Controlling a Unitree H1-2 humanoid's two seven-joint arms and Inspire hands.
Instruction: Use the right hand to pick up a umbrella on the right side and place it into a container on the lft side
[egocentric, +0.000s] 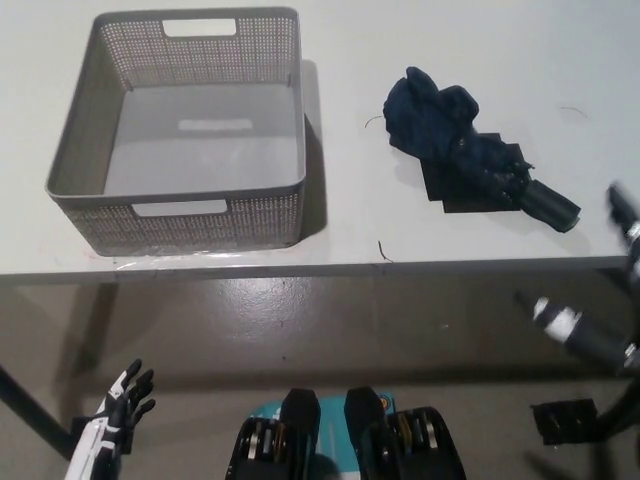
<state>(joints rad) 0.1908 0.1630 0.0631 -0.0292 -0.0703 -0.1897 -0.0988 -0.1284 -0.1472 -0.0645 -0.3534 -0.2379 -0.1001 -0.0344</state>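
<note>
A folded dark navy umbrella (468, 157) with a black handle lies on the white table at the right, handle pointing toward the right edge. A grey perforated basket (110, 115) with cut-out handles stands at the left and holds nothing. My black right hand (600, 300) hovers at the right edge of the head view, just off the table's front edge, fingers spread apart and holding nothing. It is to the right of and nearer than the umbrella's handle, not touching it. My left hand (112, 415) hangs low at the lower left, at about table level, fingers apart.
The white table (400, 235) ends in a front edge running across the middle of the picture, with grey floor below it. A small dark thread lies near that edge at centre right. A dark table leg (25, 405) crosses the lower left.
</note>
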